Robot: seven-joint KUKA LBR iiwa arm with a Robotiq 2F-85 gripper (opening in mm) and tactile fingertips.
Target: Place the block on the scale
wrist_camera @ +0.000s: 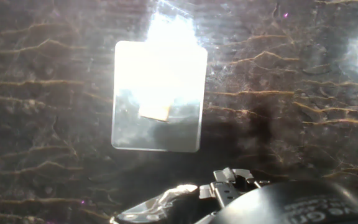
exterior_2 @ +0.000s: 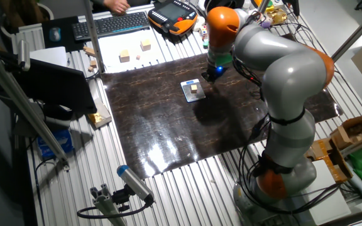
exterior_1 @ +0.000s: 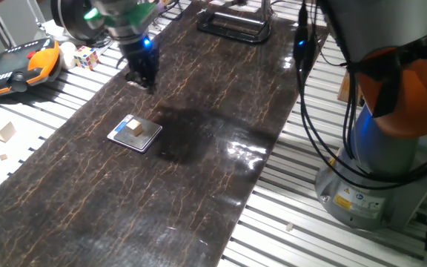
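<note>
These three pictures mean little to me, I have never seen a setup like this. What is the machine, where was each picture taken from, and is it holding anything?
The machine is one jointed robot arm, grey with orange joints, standing at a table. Two pictures come from fixed cameras on different sides of the table; the third comes from a camera on the arm's hand, looking down.

On the dark marbled mat lies the scale, a thin square plate, and the block, a tiny tan wooden cube, sits on top of it. The hand view shows the same pair under strong glare.

The claw hangs above the mat, away from the scale, holding nothing. Whether it is open or shut cannot be told. Off the mat lie other wooden blocks and an orange handheld controller.
</note>
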